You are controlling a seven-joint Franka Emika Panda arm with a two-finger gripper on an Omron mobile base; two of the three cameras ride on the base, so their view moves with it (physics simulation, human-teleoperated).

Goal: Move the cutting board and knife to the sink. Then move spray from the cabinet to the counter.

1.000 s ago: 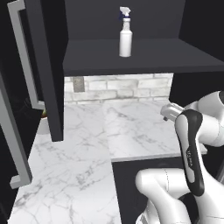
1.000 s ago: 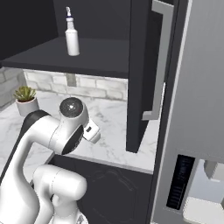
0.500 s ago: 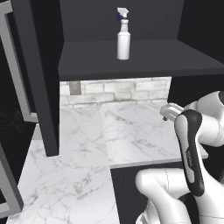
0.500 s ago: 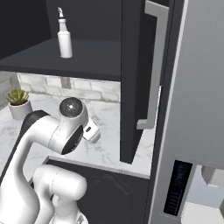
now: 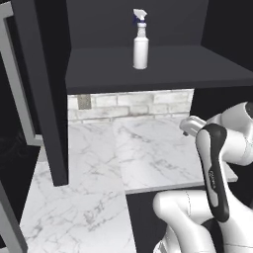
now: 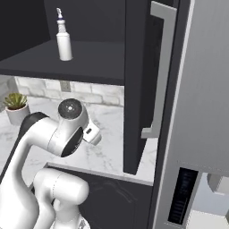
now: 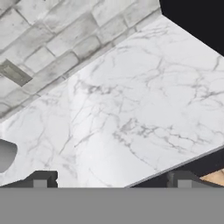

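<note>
Left base view: I saw the spray bottle (image 5: 140,40) standing upright on the cabinet shelf (image 5: 163,69), near the middle of it, well clear of both side walls.
Right base view: I saw the same bottle (image 6: 63,36) toward the shelf's left part, the open cabinet door (image 6: 147,76) to its right, and a potted plant (image 6: 17,107) on the counter (image 6: 109,127) below.
Hand view: I found the gripper (image 7: 112,180) pointed down at bare marble, a brick backsplash (image 7: 57,48) beyond it. The two fingertips (image 7: 40,179) stood far apart, with nothing between them.
Step in hand: I judged this to be the cabinet half of the task, with the bottle not yet reached. I saw no cutting board or knife in these views.
Key relation: I placed the bottle above the hand and farther back, well apart from it. Its long axis ran vertical, while the hand faced down at the counter.
Next move, as judged: I expected to raise the hand to shelf height, turn it to face the back wall, and approach level so the fingers pass either side of the body below the trigger head.
</note>
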